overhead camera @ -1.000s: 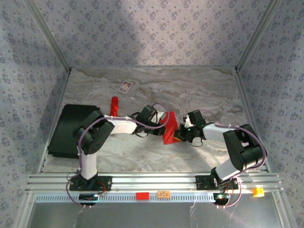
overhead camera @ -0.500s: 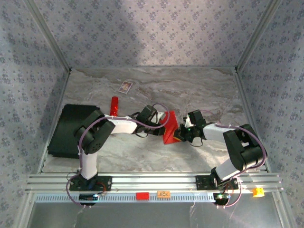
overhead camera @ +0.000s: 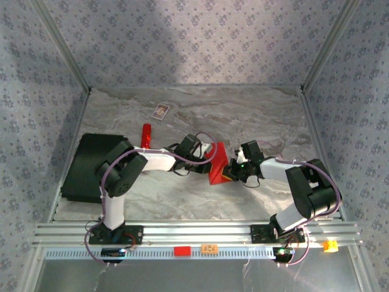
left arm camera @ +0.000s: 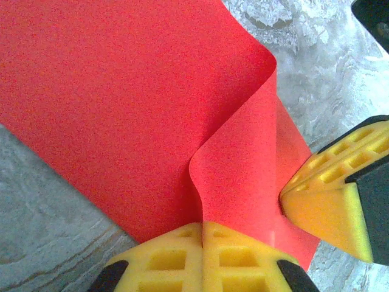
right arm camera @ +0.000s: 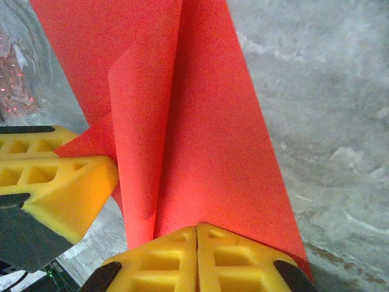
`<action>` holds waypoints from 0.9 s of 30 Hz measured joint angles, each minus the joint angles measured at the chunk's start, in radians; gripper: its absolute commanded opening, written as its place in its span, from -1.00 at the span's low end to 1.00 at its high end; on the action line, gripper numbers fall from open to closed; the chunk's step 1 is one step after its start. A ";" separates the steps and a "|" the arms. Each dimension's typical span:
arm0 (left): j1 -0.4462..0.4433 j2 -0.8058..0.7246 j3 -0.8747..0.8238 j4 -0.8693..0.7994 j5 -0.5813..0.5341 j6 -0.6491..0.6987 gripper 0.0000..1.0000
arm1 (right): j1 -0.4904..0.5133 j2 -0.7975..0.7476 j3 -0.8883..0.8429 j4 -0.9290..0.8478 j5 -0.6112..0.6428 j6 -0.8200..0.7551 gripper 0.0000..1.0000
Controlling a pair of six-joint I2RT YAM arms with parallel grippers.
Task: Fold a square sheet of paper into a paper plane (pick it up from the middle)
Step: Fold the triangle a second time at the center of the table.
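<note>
From above, I see the red paper [overhead camera: 215, 165] lying on the middle of the table [overhead camera: 255, 115]. In the left wrist view, the left gripper [left arm camera: 202, 226] is clenched on a curled paper edge. In the right wrist view, the right gripper [right arm camera: 196, 230] pinches the paper too.

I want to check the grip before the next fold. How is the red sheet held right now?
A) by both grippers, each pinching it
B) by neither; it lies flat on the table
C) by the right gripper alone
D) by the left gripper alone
A: in the left wrist view the left gripper has its yellow fingers shut on the red sheet, and in the right wrist view the right gripper is shut on it too.
</note>
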 measured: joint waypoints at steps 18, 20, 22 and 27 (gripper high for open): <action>0.000 0.000 0.003 0.004 0.014 0.003 -0.97 | -0.005 0.000 -0.005 0.006 -0.004 -0.007 -0.80; 0.000 0.000 0.003 0.004 0.014 0.003 -0.97 | -0.005 0.000 -0.005 0.006 -0.004 -0.007 -0.80; 0.000 0.000 0.003 0.003 0.013 0.003 -0.97 | -0.005 0.000 -0.005 0.007 -0.004 -0.007 -0.80; 0.000 0.001 0.010 0.001 0.011 0.003 -0.97 | -0.005 0.000 -0.005 0.007 -0.004 -0.007 -0.80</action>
